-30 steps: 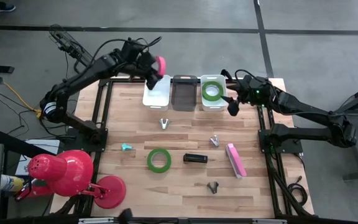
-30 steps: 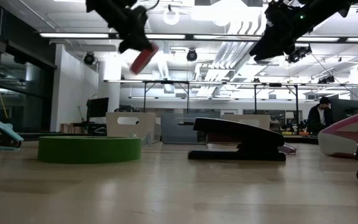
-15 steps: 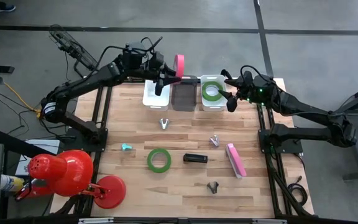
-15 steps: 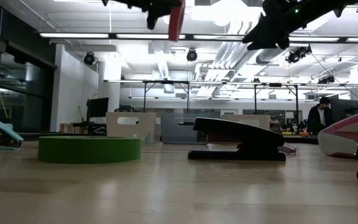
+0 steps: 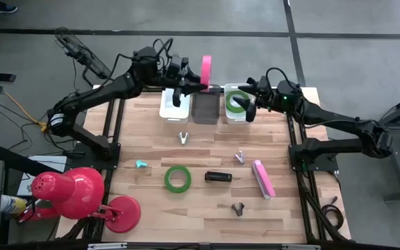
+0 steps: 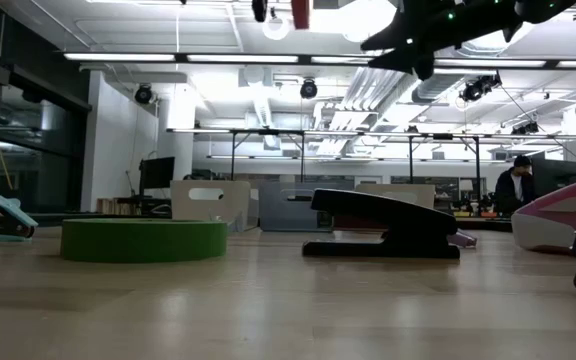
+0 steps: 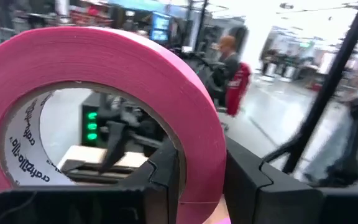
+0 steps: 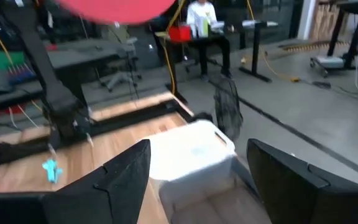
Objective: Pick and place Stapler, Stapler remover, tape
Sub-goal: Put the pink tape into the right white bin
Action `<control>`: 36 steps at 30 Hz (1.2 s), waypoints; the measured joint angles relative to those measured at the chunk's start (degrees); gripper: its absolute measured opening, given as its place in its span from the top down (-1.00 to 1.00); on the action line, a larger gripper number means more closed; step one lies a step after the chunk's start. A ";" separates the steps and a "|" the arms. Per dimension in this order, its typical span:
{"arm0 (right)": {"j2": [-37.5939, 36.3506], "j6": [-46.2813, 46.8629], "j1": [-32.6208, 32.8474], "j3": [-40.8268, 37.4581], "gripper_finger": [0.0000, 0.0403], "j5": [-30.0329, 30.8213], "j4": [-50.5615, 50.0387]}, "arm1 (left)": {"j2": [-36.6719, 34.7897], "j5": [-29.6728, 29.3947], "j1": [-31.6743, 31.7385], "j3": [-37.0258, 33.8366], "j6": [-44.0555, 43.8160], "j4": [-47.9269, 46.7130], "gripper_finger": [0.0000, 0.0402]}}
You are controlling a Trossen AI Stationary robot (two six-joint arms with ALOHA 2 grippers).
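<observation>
Clamped edge-on between the fingers of the left gripper, held high over the dark middle bin: the pink tape roll. Lying in the white bin to the right: a green tape roll. Poised just beside that bin, fingers spread apart and empty: the right gripper. Flat on the wooden table, well apart: a second green roll, a black stapler, a pink stapler.

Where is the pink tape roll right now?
In the high view the pink tape roll hangs above the dark middle bin, clamped in the left gripper.
</observation>
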 joint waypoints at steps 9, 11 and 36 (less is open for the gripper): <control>0.17 2.99 -2.94 1.03 -0.27 -1.01 8.29 | 1.91 3.73 -0.52 0.00 -3.99 4.51 0.60; 0.44 3.44 -3.84 2.77 -0.27 -2.44 7.87 | 2.71 3.70 -0.55 0.00 -4.01 4.41 0.60; 18.47 -2.27 -4.04 24.65 -0.27 -11.35 -5.88 | 5.99 4.09 -1.94 -0.02 -5.00 4.92 0.60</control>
